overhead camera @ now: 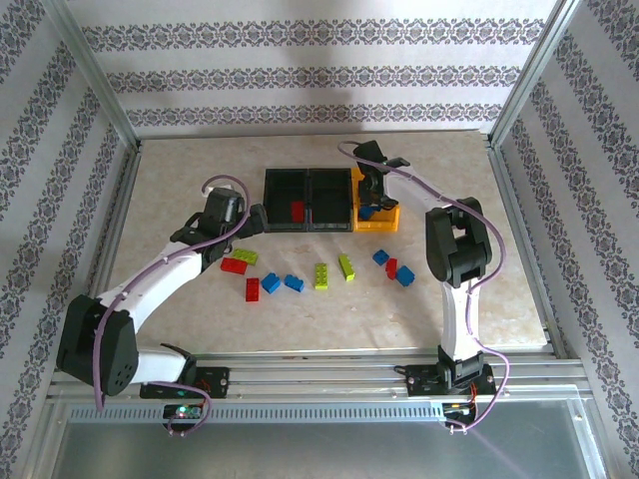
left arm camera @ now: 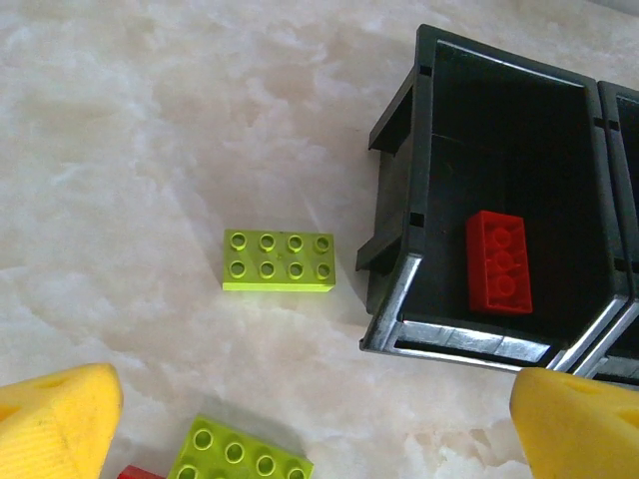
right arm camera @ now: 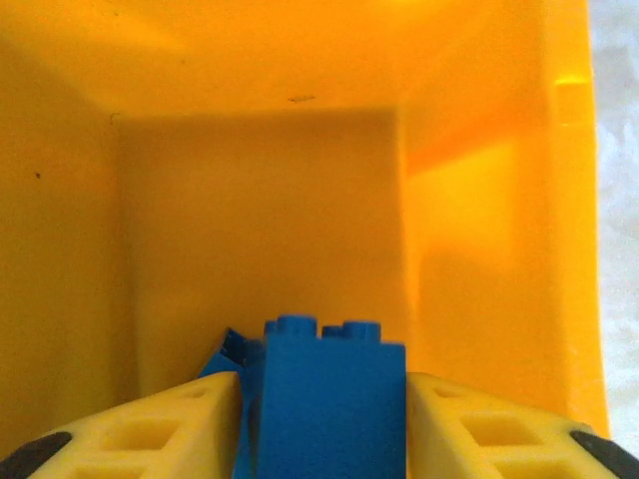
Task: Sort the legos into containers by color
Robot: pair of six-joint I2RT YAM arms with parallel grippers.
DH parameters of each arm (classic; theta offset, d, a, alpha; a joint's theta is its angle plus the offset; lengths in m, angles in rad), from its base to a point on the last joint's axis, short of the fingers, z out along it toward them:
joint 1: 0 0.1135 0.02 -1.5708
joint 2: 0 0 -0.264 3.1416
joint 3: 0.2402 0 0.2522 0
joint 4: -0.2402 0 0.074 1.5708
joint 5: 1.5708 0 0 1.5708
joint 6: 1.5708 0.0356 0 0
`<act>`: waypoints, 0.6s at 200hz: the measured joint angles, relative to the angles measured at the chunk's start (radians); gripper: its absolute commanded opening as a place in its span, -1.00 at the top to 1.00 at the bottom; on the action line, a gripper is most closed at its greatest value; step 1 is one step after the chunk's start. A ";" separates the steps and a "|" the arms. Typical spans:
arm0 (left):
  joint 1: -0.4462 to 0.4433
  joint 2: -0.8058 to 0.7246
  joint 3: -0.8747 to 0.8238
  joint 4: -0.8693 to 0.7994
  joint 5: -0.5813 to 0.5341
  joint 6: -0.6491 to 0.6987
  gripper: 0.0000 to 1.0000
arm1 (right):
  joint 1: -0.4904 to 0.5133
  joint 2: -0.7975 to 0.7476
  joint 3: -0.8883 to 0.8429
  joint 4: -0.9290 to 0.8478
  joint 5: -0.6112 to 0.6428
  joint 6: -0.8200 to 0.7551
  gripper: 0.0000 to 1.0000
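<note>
The right gripper (overhead camera: 371, 192) is down inside the yellow-orange bin (overhead camera: 384, 224), at the 3 o'clock end of the row of containers. Seen from its wrist, a blue brick (right arm camera: 334, 399) stands upright between the fingers (right arm camera: 200, 429), low in the bin. It sits close against one finger with a sliver of gap at the other, so I cannot tell whether it is pinched or loose. Being this deep looks meant to set the brick down rather than drop it. Another blue piece (right arm camera: 235, 354) lies just behind, so this bin seems to be the one for blue.

The left gripper (overhead camera: 252, 222) hovers at 9 o'clock of the left black bin (left arm camera: 399, 120), its fingers (left arm camera: 60, 419) spread wide with nothing between them. That bin holds one red brick (left arm camera: 499, 262), lying flat. A lime green brick (left arm camera: 278, 260) lies on the desk (left arm camera: 150, 120) just beside the bin, apart from its wall, and a second green brick (left arm camera: 240, 454) lies nearer the fingers. I'd guess the wide spread is to straddle one of them. The middle black bin (overhead camera: 330, 200) shows no brick that I can make out. The other legos (overhead camera: 321, 275) are scattered at 6 o'clock of the bins, so most of the sorting is not yet done.
</note>
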 measured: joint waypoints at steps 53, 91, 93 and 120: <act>0.000 -0.003 -0.003 -0.004 0.000 -0.004 -0.99 | 0.000 -0.021 -0.016 0.005 0.000 0.000 0.02; 0.000 -0.003 -0.003 -0.004 0.000 -0.007 -0.99 | 0.001 -0.079 -0.031 0.007 0.000 0.001 -0.01; 0.000 -0.003 -0.003 -0.004 0.000 -0.007 -0.99 | 0.001 -0.084 -0.032 0.008 0.000 0.001 -0.01; 0.000 -0.004 -0.003 -0.004 0.000 -0.008 -0.99 | 0.010 -0.147 -0.058 0.011 0.008 0.005 -0.09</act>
